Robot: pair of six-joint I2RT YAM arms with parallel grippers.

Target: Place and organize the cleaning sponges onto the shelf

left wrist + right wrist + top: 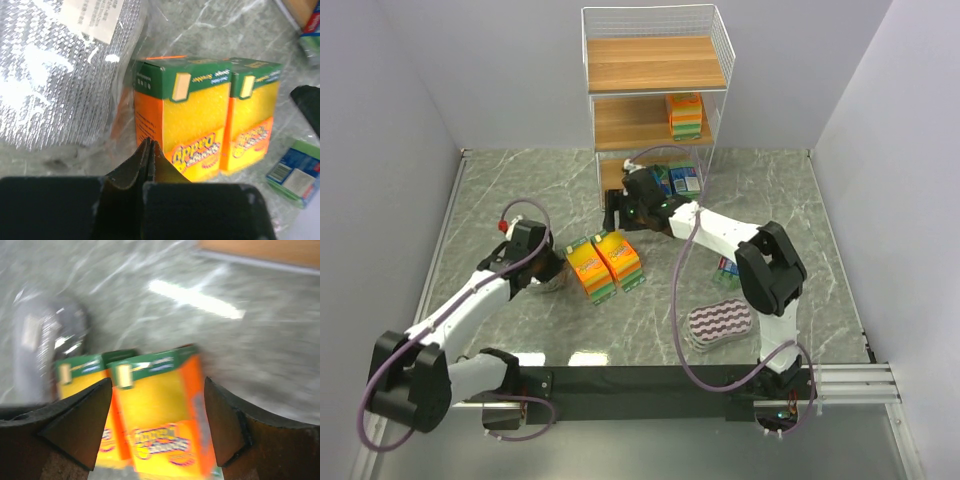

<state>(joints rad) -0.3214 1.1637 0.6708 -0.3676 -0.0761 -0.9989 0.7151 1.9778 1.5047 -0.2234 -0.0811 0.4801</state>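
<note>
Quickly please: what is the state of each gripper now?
Left gripper: closed, nothing held.
Right gripper: open, facing orange-yellow green-edged sponge pack, not gripping.

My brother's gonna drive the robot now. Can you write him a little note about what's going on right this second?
Left hand: shut, nothing visibly held, beside the silvery pack on the table.
Right hand: open, empty, hovering near the two orange-yellow packs on the table.
Done: one orange-yellow pack on the shelf middle tier; blue-green packs on the bottom tier.
Left: the two orange-yellow packs, the silvery pack, the purple striped oval, and a blue-green pack half hidden by the right arm.
</note>
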